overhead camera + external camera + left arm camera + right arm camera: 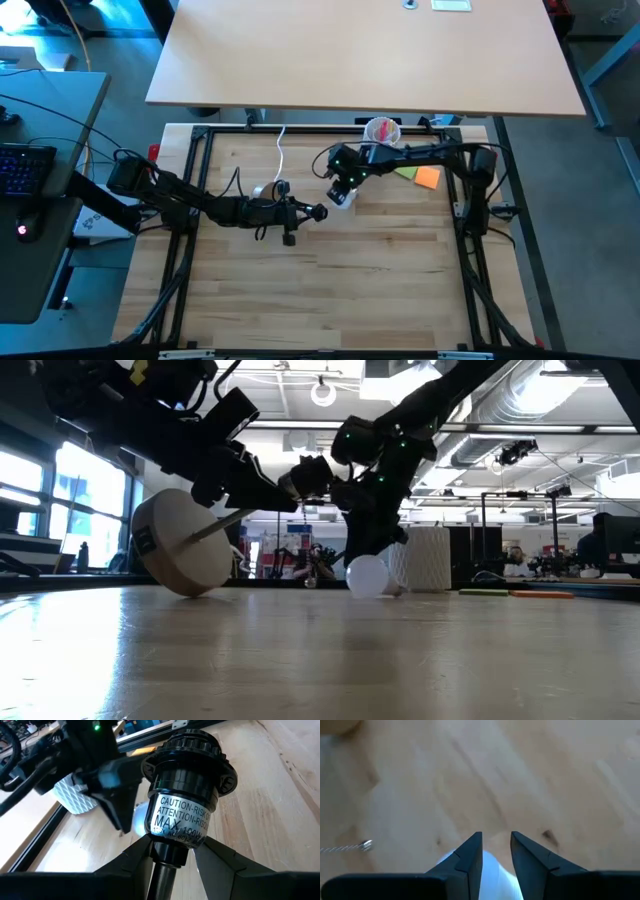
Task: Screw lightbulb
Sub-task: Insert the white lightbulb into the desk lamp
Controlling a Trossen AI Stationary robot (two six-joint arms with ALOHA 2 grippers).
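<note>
The lamp stand lies tipped over. Its round base (180, 545) leans with its rim on the table, and its black socket (187, 780) points toward the table's right edge. My left gripper (290, 212) is shut on the stand near table centre. The white lightbulb (368, 576) sits on the table just right of the socket; its metal screw base does not show. It also shows in the high view (343, 199). My right gripper (342, 190) points down, part open over the bulb. My left gripper pinches the thin black stem (164, 870) just behind the socket between its two fingers, which lie across the stem. It comes level from the table's left. The socket end is held off the table, and the base rim rests on it. My right gripper is over the white lightbulb (492, 870) with a gap between its two fingers, pointing down. In the low view the bulb's underside seems to rest on the table.
A white patterned cup (425, 560) with pink contents (382, 131) stands at the far edge behind the bulb. Orange (427, 178) and green (405, 172) notes lie to the right. A white cord (280, 150) runs from the base toward the far edge. Black frame rails (190, 200) border the table.
</note>
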